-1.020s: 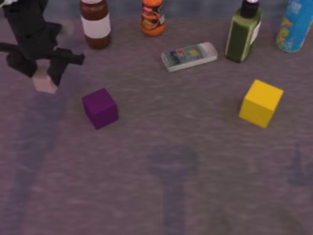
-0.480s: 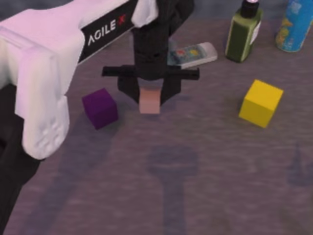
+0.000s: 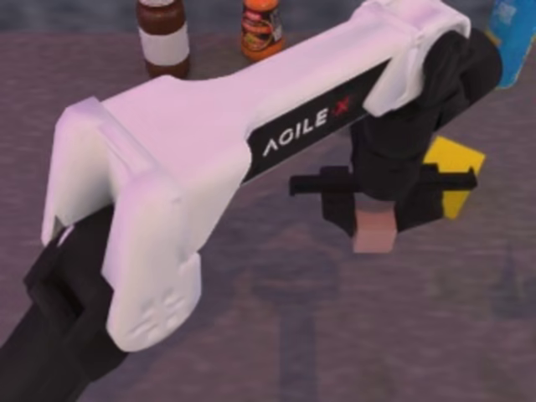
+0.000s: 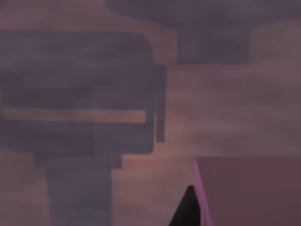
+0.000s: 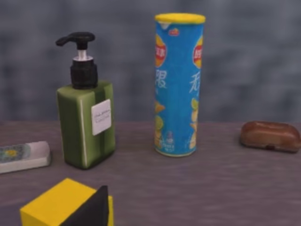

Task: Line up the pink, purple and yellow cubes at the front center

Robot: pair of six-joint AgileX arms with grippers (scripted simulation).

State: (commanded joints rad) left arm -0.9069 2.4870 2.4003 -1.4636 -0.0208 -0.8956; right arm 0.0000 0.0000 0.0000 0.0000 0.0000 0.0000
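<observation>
Carrying pink cube point(image 3: 373, 232) in left gripper point(image 3: 374, 219), fingers clamped on opposite side faces, cube hanging below fingertips above table point(image 3: 251, 335), right of centre. Cube likely light, rigid, matte, flat-sided; gripping flat opposite faces at mid-height looking safest, little slip risk. Yellow cube point(image 3: 456, 172) sitting just behind gripper, partly hidden. Purple cube hidden under arm. Left wrist view showing pink face point(image 4: 249, 190) close against dark finger. Right arm parked out of top view; finger state unclear. Bottles point(image 3: 165, 38), chips can point(image 5: 178, 84) standing along back.
</observation>
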